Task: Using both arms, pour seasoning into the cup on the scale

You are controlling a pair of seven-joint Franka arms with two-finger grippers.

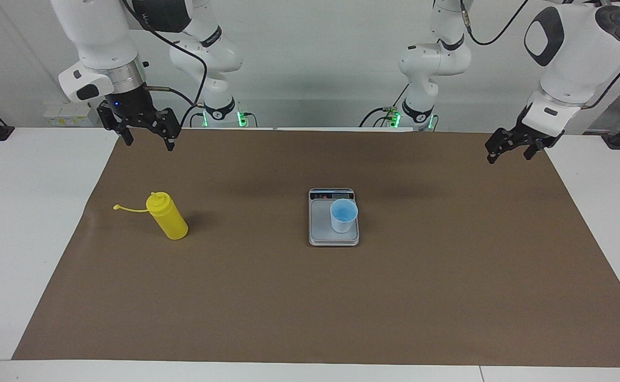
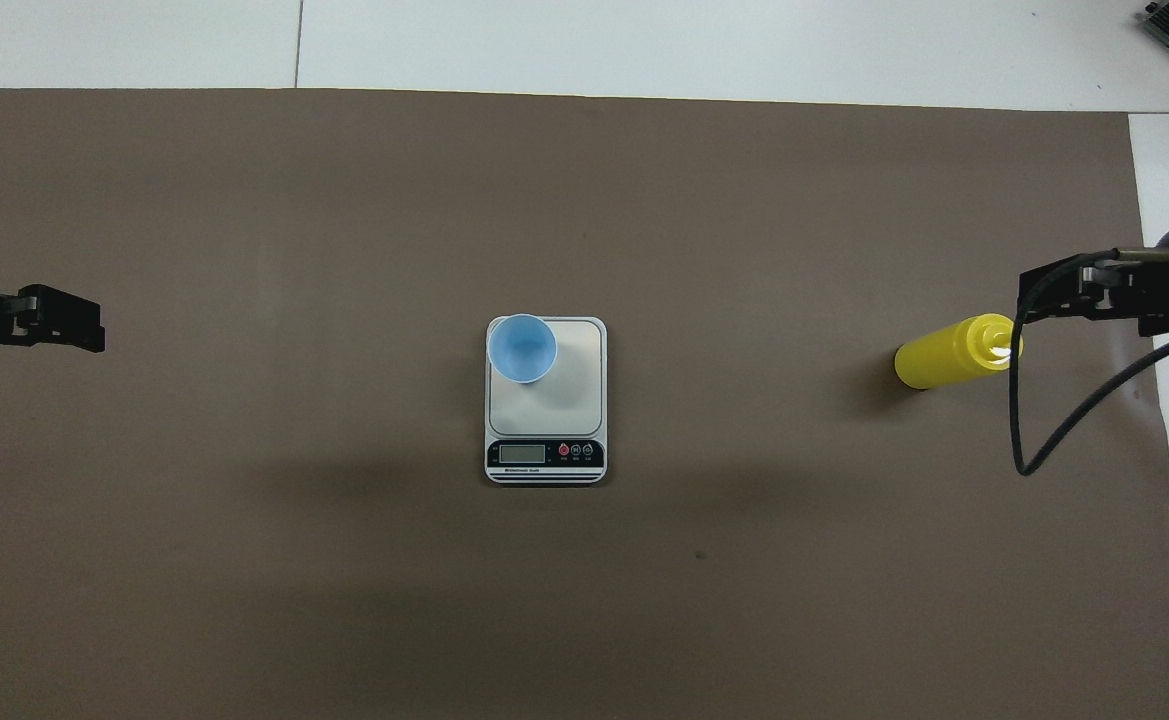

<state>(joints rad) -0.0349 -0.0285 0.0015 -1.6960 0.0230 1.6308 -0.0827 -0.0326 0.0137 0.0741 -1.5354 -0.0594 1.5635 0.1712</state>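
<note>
Both end effectors, right (image 1: 147,139) and left (image 1: 507,150), stand apart. Grip the light, squeezable seasoning (image 1: 167,217) gently at mid-body.

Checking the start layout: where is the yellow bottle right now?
The yellow bottle stands on the brown mat toward the right arm's end of the table, well apart from the scale and the cup at the middle.

A white table (image 1: 23,223) carries a brown mat (image 1: 394,297); on the mat stand a yellow seasoning bottle (image 1: 168,217) and a scale (image 1: 320,223).
</note>
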